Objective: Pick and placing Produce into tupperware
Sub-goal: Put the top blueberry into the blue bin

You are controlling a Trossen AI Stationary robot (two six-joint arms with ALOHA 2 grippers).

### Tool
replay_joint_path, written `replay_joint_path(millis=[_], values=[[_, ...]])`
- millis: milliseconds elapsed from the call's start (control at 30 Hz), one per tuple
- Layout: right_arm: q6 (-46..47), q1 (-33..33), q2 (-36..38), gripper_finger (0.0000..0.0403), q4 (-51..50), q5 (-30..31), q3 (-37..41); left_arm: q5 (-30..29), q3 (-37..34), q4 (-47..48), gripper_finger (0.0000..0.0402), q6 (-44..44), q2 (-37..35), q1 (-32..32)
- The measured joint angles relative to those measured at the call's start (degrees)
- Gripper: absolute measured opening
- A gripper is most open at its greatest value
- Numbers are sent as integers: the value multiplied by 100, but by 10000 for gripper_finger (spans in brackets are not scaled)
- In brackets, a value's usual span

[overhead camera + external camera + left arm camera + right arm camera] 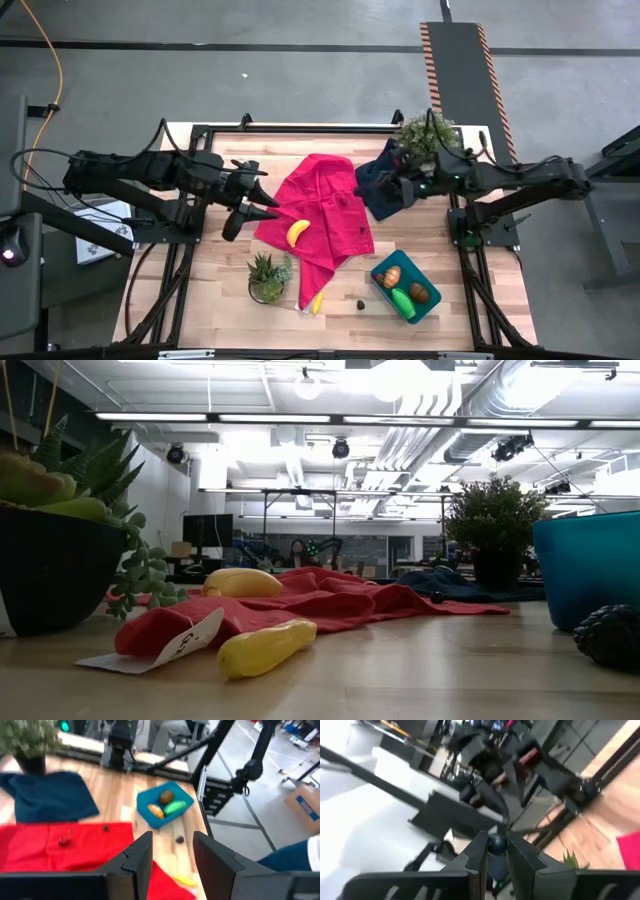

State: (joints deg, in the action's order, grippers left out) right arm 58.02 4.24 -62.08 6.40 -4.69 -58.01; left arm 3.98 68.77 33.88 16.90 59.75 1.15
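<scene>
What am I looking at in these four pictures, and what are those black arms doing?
These are two robot arms at a wooden table. One picture looks down, one looks level across the tabletop, and two come from cameras on the arms' wrists. On the table lie a red cloth, a navy cloth, two potted plants, two toy bananas, and a teal tub holding orange, green and brown toy pieces. The left gripper, near the red cloth, is open and empty. The right gripper, over the navy cloth, seems to pinch a small dark round piece.

Tupperware is cut off (low view's right edge).
</scene>
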Motion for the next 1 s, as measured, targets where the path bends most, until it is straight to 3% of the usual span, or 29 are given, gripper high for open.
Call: replay_joint_path(millis=[233, 600, 1000], values=[[343, 553, 413, 45, -1219, 80, -1, -24, 0, 274, 119, 300, -396, 0], [1425, 1431, 386, 33, -2947, 148, 1, -166, 0, 422, 117, 593, -643, 0], [2444, 2326, -34, 28, -3757, 382, 1, -197, 0, 457, 117, 593, -632, 0]])
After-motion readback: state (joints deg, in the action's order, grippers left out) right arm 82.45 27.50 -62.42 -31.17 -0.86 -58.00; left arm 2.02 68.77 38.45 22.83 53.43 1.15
